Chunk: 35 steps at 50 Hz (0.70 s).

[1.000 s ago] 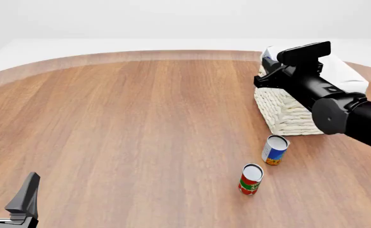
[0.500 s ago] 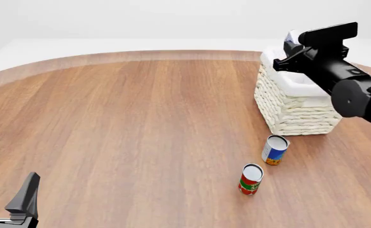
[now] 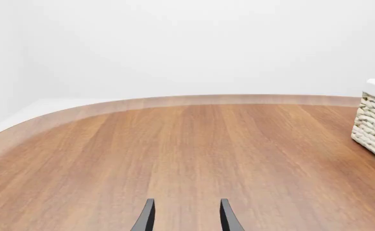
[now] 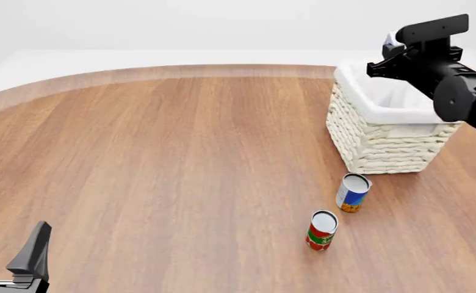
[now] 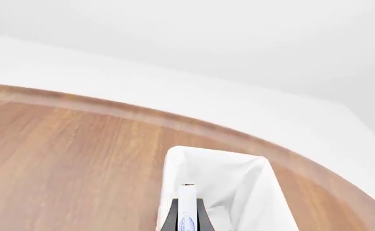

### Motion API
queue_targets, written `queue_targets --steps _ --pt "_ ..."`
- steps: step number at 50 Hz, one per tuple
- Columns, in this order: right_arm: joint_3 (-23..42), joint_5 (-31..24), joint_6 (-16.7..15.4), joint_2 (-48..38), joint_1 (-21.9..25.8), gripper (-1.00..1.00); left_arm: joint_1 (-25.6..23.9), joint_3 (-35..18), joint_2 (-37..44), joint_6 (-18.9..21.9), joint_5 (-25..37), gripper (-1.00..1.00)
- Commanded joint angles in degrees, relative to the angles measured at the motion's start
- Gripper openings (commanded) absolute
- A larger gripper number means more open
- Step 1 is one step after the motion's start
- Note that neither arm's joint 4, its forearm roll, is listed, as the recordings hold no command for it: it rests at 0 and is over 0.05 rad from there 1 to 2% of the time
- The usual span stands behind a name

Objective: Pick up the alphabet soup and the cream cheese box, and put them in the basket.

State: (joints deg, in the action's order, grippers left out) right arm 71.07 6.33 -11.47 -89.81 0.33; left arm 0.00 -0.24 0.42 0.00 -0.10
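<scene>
Wide round wooden table [image 4: 181,152] filling the front view. At far right, the basket [image 4: 381,143], cream wicker with white cloth lining folded over the rim. Above the basket's far right corner, the right arm [image 4: 466,91] reaching in from the right, right gripper [image 4: 391,46] hanging over the lining. Right wrist view: fingers [image 5: 200,216] pressed close on a thin white carton with a blue mark, the cream cheese box [image 5: 187,207], held edge-on between them, directly over the open basket. In the front view only a sliver of white at the gripper tip; box itself too small to make out there.

Down on the table, nearer than the basket and just clear of its front wall, the alphabet soup [image 4: 353,192], upright, blue and white label, orange base, well apart from both grippers. Just nearer and slightly left, a red and green can [image 4: 322,230], upright, close to the soup but not touching.

Bottom left corner, left gripper [image 4: 8,244], fingers spread, nothing between them, far across the table from the cans. Same spread tips in the left wrist view, over bare wood, basket at the edge.
</scene>
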Motion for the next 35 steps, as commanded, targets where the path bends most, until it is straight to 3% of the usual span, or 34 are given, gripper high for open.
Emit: queue_targets --steps 1,18,35 --pt "6.4 -2.6 -0.3 -4.9 -2.8 -1.0 0.0 0.0 0.0 0.0 0.0 1.0" --pt "17.7 -7.8 -1.4 -13.6 -5.0 -1.0 0.0 0.0 0.0 0.0 0.0 1.0" --pt "22.6 -10.2 -1.4 -18.8 -6.4 -1.0 0.0 0.0 0.0 0.0 0.0 1.0"
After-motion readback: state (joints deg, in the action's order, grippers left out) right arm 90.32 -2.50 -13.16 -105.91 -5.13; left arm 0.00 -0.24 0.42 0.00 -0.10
